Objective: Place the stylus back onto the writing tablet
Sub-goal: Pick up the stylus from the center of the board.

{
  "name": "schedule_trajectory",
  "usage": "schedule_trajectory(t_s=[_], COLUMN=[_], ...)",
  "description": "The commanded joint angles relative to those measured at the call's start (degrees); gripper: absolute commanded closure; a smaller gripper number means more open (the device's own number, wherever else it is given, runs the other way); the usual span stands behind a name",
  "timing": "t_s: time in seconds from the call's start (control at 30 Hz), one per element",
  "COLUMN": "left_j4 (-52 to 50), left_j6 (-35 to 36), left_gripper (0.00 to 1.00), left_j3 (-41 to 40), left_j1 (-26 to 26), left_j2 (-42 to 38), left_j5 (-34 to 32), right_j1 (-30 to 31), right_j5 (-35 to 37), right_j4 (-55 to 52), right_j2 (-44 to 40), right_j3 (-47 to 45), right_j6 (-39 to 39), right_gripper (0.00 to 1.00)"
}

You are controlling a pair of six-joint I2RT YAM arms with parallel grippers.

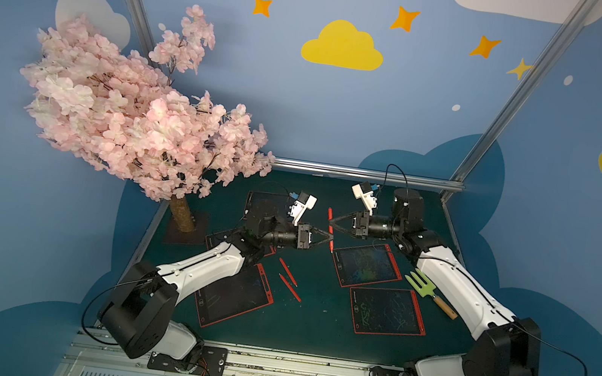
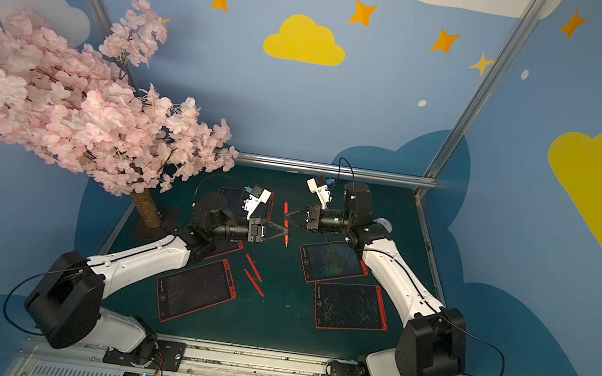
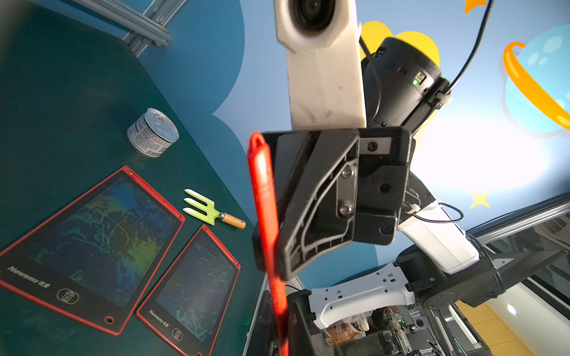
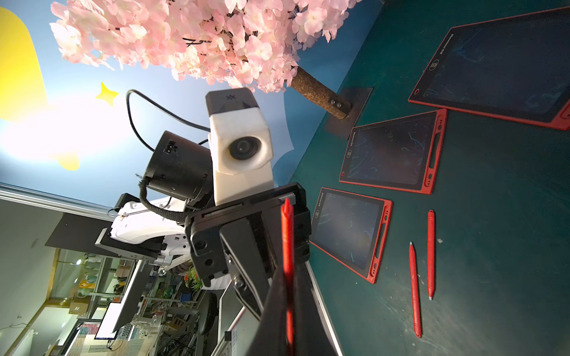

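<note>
**Both grippers pinch one red stylus above the table**

Nearest the robot's base, two red-framed tablets lie flat on the dark green table (image 1: 312, 329). They are the front left tablet (image 1: 233, 298), partly under the left arm, and the front right tablet (image 1: 386, 311). Between them the nearer loose stylus (image 1: 290, 288) and the farther loose stylus (image 1: 287, 271) lie almost parallel, just beside each other on the bare surface.

A little farther back, the middle right tablet (image 1: 366, 264) lies beside a green garden fork (image 1: 426, 290) with a wooden handle.

Beyond that, the two arms meet mid-table. The stylus (image 1: 330, 214) is held in the air between them, resting on no tablet. The left gripper (image 1: 330, 237) is pressed together on its nearer part, and the right gripper (image 1: 331, 223) is clamped on it a little farther along. In the left wrist view, the looped end of the stylus (image 3: 257, 145) shows against the right gripper's black fingers (image 3: 311, 197).

Farther still, the far tablet (image 1: 265, 197) shows partly behind the left wrist. A tin can (image 3: 152, 132) stands near the table's edge. A pink blossom tree (image 1: 135, 115) rises from the far left corner.
</note>
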Motion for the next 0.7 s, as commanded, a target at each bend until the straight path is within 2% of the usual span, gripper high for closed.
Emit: schedule_trajectory(t_s=[0.0, 0.43, 0.6, 0.67], left_j4=[1.73, 0.23, 0.28, 0.32], left_j6=[-0.25, 0.46, 0.30, 0.12], left_gripper=[0.95, 0.97, 0.97, 0.97], left_j3=[1.27, 1.76, 2.27, 2.47], left_j1=[0.17, 0.18, 0.19, 0.18], left_j2=[0.92, 1.07, 1.77, 2.12], left_j5=[0.88, 3.31, 4.69, 5.28], right_j1=[0.38, 0.34, 0.30, 0.38], right_j5=[-1.14, -1.35, -1.40, -1.48], right_j4=[1.42, 2.12, 2.09, 2.12], right_j2=[0.17, 0.84, 1.24, 1.44], right_j3=[-0.45, -0.14, 0.32, 0.40], right_j6=[0.18, 0.66, 0.47, 0.49], right_gripper=[0.94, 0.79, 0.79, 0.83])
